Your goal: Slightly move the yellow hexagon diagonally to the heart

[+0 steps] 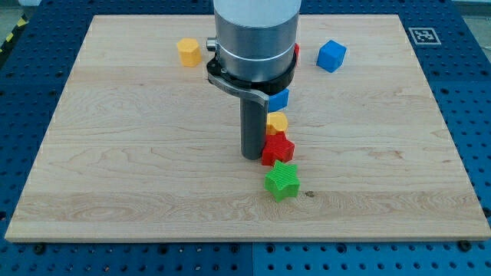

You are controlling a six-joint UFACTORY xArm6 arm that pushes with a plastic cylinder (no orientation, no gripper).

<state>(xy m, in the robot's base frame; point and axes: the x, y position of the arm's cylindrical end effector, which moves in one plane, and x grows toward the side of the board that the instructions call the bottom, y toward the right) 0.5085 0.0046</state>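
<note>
Yellow hexagon (188,52) sits upper left on the wooden bench (115,153), well apart from my tip (252,157), which touches the red star (277,149). No jaws on this rod. Green star (281,181) lies below.

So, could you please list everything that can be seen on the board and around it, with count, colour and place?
yellow hexagon: 1, yellow, top left part of the board, standing alone.
blue cube: 1, blue, top right of centre, standing alone.
red block: 1, red, only a sliver shows behind the arm; shape cannot be told.
small blue block: 1, blue, at the arm's right edge, partly hidden.
small yellow block: 1, yellow, just below the small blue block, shape unclear.
red star: 1, red, centre, below the small yellow block.
green star: 1, green, below the red star.
wooden board: 1, light wood, on a blue table.
my tip: 1, dark rod, beside the red star's left side.
</note>
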